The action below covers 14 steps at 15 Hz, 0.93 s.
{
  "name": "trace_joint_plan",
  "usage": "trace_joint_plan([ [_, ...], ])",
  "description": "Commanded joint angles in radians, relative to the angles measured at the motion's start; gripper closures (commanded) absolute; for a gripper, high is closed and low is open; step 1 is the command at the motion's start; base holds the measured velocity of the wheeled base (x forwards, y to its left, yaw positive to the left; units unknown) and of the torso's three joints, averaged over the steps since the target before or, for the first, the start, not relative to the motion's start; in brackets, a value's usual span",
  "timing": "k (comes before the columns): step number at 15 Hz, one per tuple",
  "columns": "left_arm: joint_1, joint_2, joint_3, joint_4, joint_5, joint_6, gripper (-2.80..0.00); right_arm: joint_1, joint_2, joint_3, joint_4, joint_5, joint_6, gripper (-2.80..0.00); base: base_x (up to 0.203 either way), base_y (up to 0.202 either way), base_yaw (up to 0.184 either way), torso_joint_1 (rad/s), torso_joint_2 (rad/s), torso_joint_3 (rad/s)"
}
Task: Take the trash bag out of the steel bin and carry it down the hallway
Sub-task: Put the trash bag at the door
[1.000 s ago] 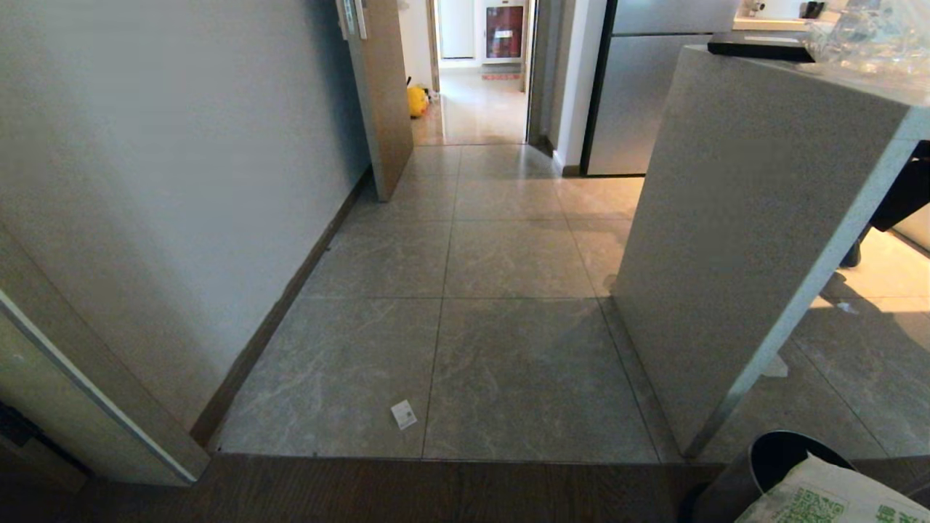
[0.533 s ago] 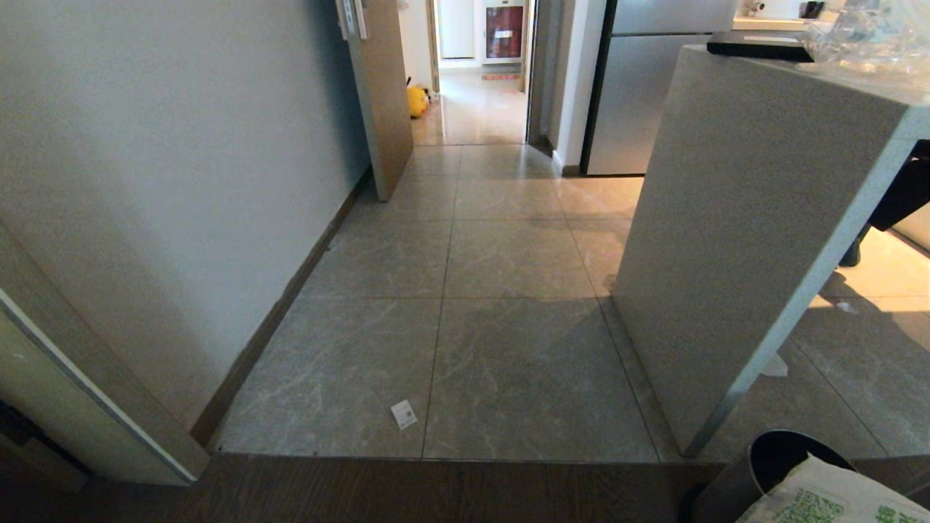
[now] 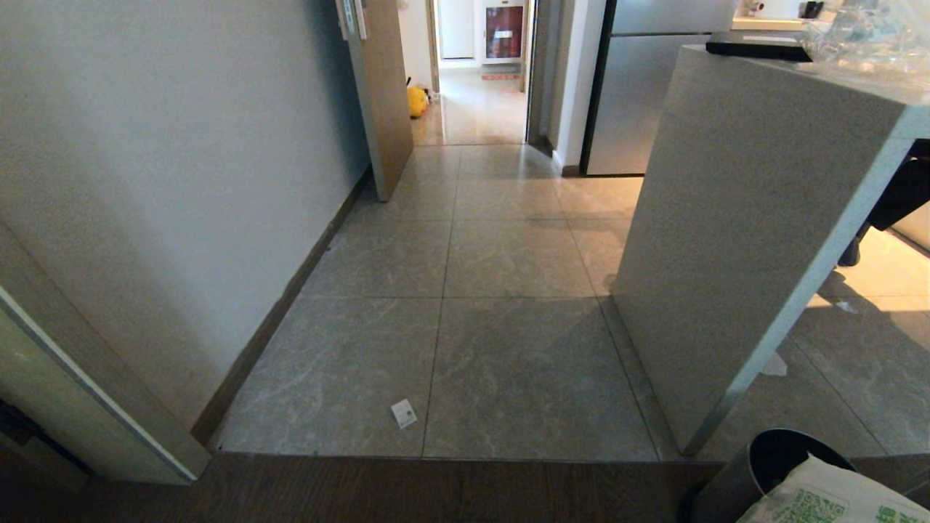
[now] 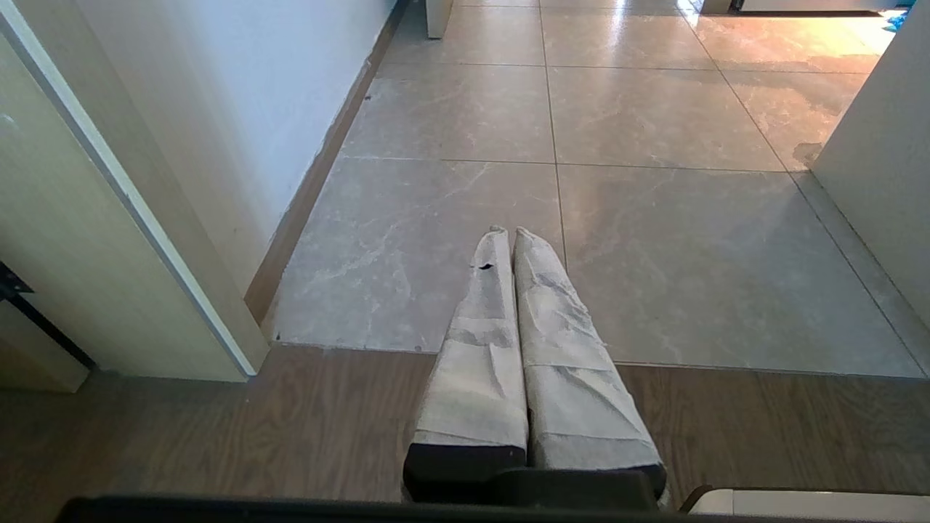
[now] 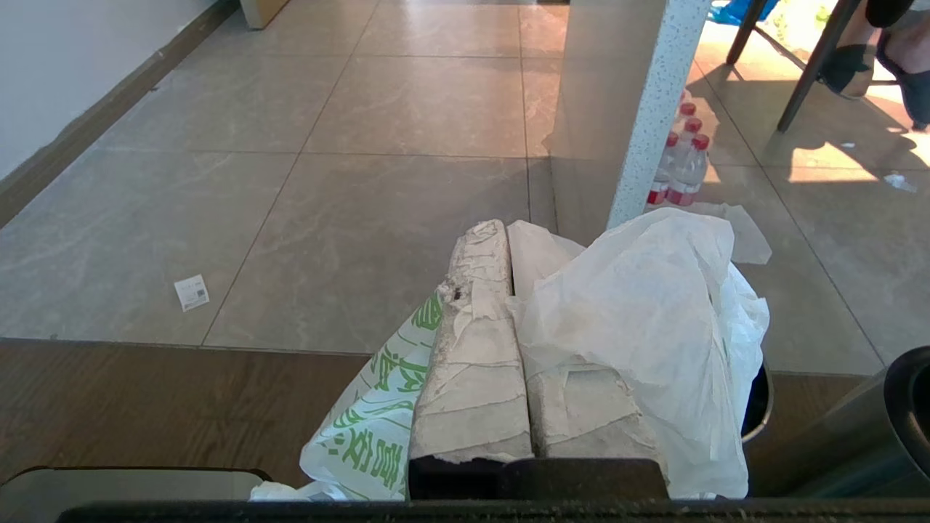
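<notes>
Facing tiled hallway (image 3: pixel 508 254) from wood-plank floor (image 3: pixel 363 494).

The head camera looks forward and down the tiled hallway (image 3: pixel 508 254). Both wrist cameras sit low, facing 12 o'clock, sharing those tiles and the wood floor (image 4: pixel 218 436).

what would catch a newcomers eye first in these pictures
First, the white trash bag with green print, bunched around the right tool and pinched between its shut fingers, just beside the steel bin on the dark wood floor. Beyond it the grey tiled hallway runs to an open doorway.
</notes>
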State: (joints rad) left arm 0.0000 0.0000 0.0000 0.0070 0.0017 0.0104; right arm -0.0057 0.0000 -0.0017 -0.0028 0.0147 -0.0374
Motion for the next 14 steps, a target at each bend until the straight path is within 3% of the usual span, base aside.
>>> trace_joint_plan([
  [1, 0.000, 0.000, 0.000, 0.001, 0.000, -0.001, 0.00, 0.000, 0.000, 0.002, 0.000, 0.001, -0.001, 0.00, 0.000, 0.000, 0.000, 0.000, 0.00, 0.000],
  [14, 0.000, 0.000, -0.002, 0.007, -0.005, 0.022, 0.00, 0.000, 0.000, 0.000, 0.000, 0.001, -0.001, 0.00, 0.000, 0.000, 0.000, 0.000, 0.00, 0.000],
])
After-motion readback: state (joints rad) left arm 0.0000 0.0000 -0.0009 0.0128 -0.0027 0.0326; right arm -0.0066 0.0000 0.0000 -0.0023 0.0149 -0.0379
